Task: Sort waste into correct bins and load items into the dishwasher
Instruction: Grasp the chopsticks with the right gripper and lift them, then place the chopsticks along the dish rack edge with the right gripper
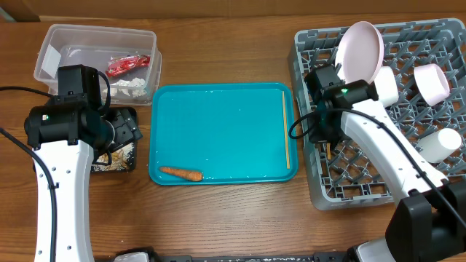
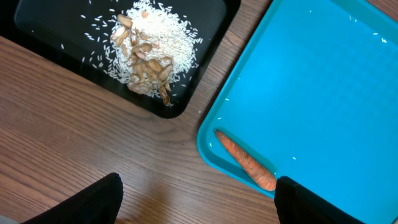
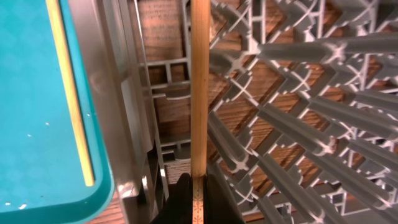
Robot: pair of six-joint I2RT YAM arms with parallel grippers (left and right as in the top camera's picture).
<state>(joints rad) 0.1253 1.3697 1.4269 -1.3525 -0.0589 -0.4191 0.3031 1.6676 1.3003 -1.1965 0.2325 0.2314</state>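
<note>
Wooden and thin, one chopstick [image 3: 200,93] is pinched in the right gripper [image 3: 199,193], over the left edge of the grey rack [image 1: 331,185] with its stiff plastic pegs. I think it is being loaded. Next it must be let go between the pegs. A second chopstick [image 1: 285,127] lies at the right side of the smooth teal tray [image 1: 218,124]. The left gripper [image 2: 199,206] is spread wide near the bumpy orange carrot [image 2: 245,163], at the tray's lower left.
</note>
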